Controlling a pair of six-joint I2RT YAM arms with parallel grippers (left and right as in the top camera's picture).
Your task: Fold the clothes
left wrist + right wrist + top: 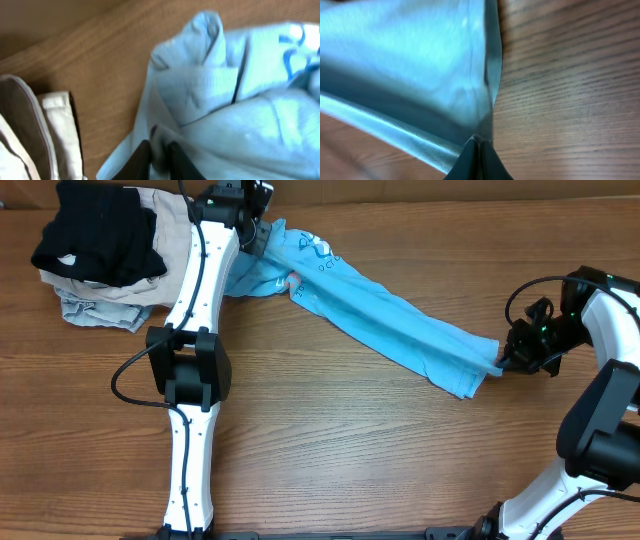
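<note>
The clothes (400, 320), a light sky-blue T-shirt, lie pulled out in a long diagonal band from the back left toward the right side of the wooden table. My left gripper (262, 238) is at the shirt's bunched, printed end; in the left wrist view its dark fingers (144, 159) stand close together with a fold of the blue cloth (225, 100) between them. My right gripper (503, 360) is at the opposite end. In the right wrist view it (479, 141) is shut on a corner of the hem (435, 75), and the cloth fans away from it.
A stack of folded garments sits at the back left: black (100, 235) on top, beige (172, 230) and pale denim (95, 310) beneath. Their edges (55, 130) show left of my left fingers. The left arm (190, 370) stretches across the table's left half.
</note>
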